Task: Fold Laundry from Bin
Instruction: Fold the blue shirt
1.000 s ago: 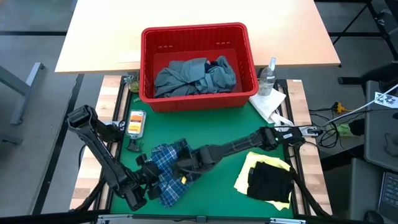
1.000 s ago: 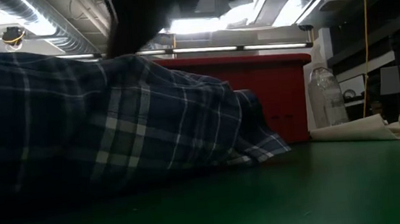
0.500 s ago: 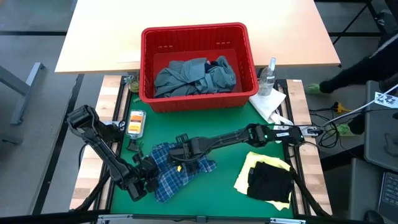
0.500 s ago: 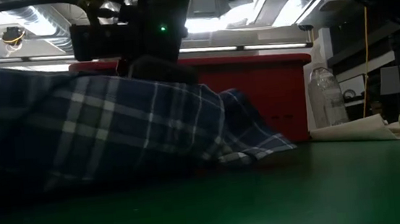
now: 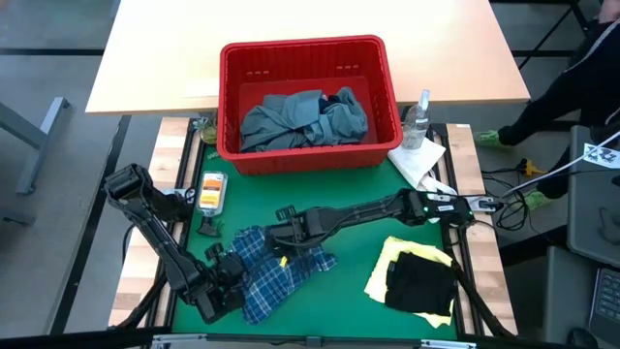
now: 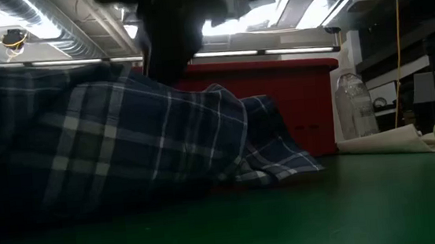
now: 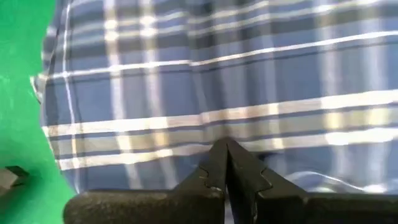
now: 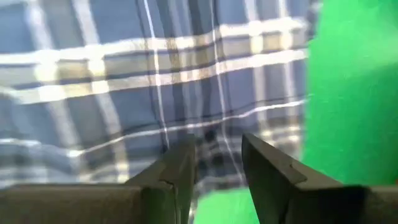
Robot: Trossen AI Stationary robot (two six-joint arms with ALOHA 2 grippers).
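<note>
The blue-white plaid shirt (image 5: pixel 276 269) lies crumpled on the green mat and fills the left of the low view (image 6: pixel 125 146). My left gripper (image 5: pixel 228 281) is shut on the shirt's near-left part. My right gripper (image 5: pixel 286 237) is open over the shirt's far part (image 8: pixel 186 93); whether it touches the cloth I cannot tell. The red bin (image 5: pixel 308 47) stands at the far side, with the grey-blue garment (image 5: pixel 300 116) bunched inside. The dark navy garment (image 5: pixel 418 281) lies on the yellow one (image 5: pixel 387 260) at the near right. My left gripper pinches the plaid shirt's cloth (image 7: pixel 225 138) between its two fingertips, which meet with no gap. The fingers come low from the table's near-left side. One layer or several, I cannot tell. The shirt lies on the mat, slack.
A spray bottle (image 5: pixel 418 114) and a white paper towel (image 5: pixel 418 160) stand right of the bin. A small orange-green item (image 5: pixel 211 191) lies at the mat's left edge. A person (image 5: pixel 572 82) is beyond the table's right side. Bare green mat (image 5: pixel 349 291) lies between the shirt and the yellow garment.
My right gripper has gone from the shirt's near middle toward the far edge. A part of the shirt has spread out toward the table's right, so the shirt lies wider than before. My left gripper has hardly moved, still shut on the cloth.
</note>
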